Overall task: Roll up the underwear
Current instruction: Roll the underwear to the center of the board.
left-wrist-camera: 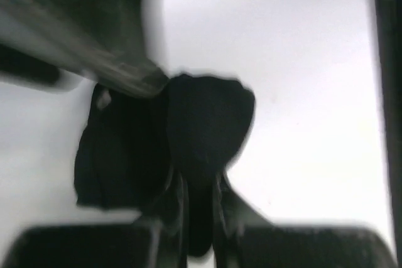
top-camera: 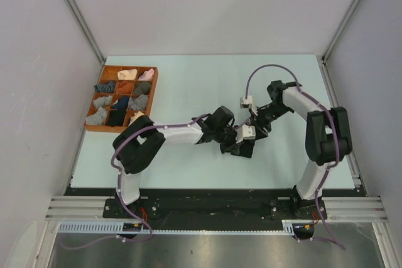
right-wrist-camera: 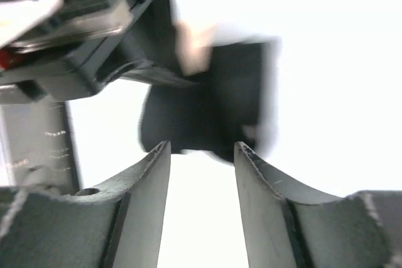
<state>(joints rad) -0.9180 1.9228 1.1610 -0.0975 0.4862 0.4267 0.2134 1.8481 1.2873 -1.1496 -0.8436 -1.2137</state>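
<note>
Mid-frame in the top view, my left gripper [left-wrist-camera: 198, 189] is clamped on the bunched underwear [left-wrist-camera: 207, 117]. My right gripper [right-wrist-camera: 202, 155] hovers with its jaws apart. I judge it part-rolled, not finished.

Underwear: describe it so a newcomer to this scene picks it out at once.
On the pale table, look at the centre, right of the orange tray. The underwear is the black cloth pinched in the left end effector, the open right end effector facing it. Unlike the tray's small rolled bundles, it is larger and outside the tray.
</note>
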